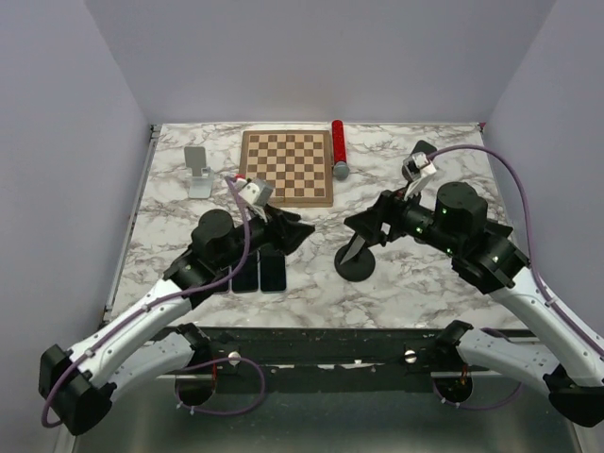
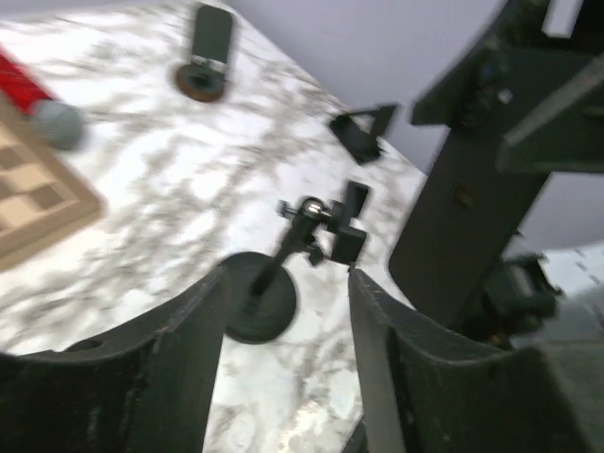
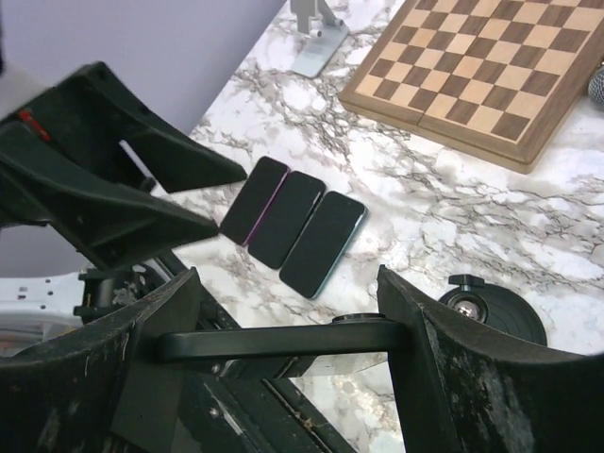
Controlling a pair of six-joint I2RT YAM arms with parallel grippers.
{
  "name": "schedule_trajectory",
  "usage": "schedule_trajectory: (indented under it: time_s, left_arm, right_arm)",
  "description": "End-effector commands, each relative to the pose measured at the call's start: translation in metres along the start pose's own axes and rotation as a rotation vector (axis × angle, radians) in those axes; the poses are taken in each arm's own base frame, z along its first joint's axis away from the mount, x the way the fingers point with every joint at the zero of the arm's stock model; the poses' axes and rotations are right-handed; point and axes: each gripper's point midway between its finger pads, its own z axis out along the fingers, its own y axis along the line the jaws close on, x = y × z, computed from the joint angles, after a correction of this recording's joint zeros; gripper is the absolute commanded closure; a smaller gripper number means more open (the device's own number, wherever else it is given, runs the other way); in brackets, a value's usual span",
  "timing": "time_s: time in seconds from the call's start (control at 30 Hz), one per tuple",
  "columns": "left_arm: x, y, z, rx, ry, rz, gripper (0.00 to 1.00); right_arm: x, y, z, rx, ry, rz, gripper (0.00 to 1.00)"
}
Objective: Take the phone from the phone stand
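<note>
Presently, left gripper [image 2: 286, 283] half open and empty near three phones [image 3: 294, 226]; right gripper [image 3: 288, 316] clamps phone taken off stand [image 3: 283, 342]: best lift left straight away, stand free.

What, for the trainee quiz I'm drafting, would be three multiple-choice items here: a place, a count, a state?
1. Where is the chessboard?
A. On the far side of the table, near its middle.
B. Between the arm bases.
C. Under a stack of books.

2. How many phones lie flat side by side?
A. One.
B. Five.
C. Three.

3. How is the right gripper?
A. Open over a cup.
B. Shut on the edges of a black phone.
C. Holding a pen.

Answers: 1 A, the top view shows it far from the arms; 2 C, the right wrist view shows three dark slabs together; 3 B, the phone spans its fingers.
</note>
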Motion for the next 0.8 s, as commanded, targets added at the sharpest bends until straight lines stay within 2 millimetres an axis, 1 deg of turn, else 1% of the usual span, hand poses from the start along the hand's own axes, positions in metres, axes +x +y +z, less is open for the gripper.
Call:
schedule_trajectory:
  time_s: [0.0,0.03,0.1,0.17,0.23,0.27,0.33,0.4,0.5,0.57,0.63,0.7,0.77]
  left_arm:
    - [-0.036,0.055,-0.055,-0.444,-0.067,0.071,0.34]
    - [-0.047,0.058,-0.065,-0.488,-0.100,0.087,0.32]
    - [-0.071,0.057,-0.087,-0.551,-0.173,0.126,0.29]
    - [-0.093,0.053,-0.105,-0.582,-0.237,0.175,0.26]
    - [-0.112,0.048,-0.122,-0.604,-0.294,0.221,0.24]
    - [-0.120,0.046,-0.127,-0.612,-0.310,0.245,0.23]
    - [-0.134,0.042,-0.136,-0.629,-0.335,0.285,0.22]
    - [-0.146,0.038,-0.141,-0.638,-0.355,0.319,0.22]
    - [-0.162,0.035,-0.144,-0.652,-0.379,0.372,0.20]
    - [-0.169,0.036,-0.144,-0.667,-0.393,0.396,0.19]
    - [-0.170,0.040,-0.142,-0.681,-0.394,0.429,0.18]
    - [-0.162,0.047,-0.137,-0.693,-0.369,0.461,0.18]
    - [-0.148,0.057,-0.131,-0.708,-0.328,0.481,0.18]
  right_arm:
    - [-0.023,0.017,0.005,-0.038,-0.031,0.072,0.99]
    - [-0.021,0.020,0.010,-0.047,0.000,0.087,0.99]
    - [-0.010,0.021,0.025,-0.052,0.079,0.108,0.99]
    - [0.003,0.016,0.041,-0.025,0.163,0.137,0.99]
    - [0.017,0.008,0.058,0.036,0.240,0.162,0.99]
    - [0.024,0.009,0.065,0.066,0.270,0.157,0.99]
    - [0.037,0.018,0.079,0.115,0.311,0.125,0.99]
    - [0.054,0.015,0.093,0.186,0.365,0.140,0.99]
    - [0.083,0.010,0.116,0.253,0.457,0.159,0.99]
    - [0.099,0.004,0.129,0.304,0.488,0.162,0.99]
    - [0.113,-0.005,0.137,0.356,0.502,0.156,0.99]
    - [0.130,-0.015,0.145,0.402,0.531,0.149,0.99]
    - [0.147,-0.021,0.153,0.423,0.564,0.152,0.99]
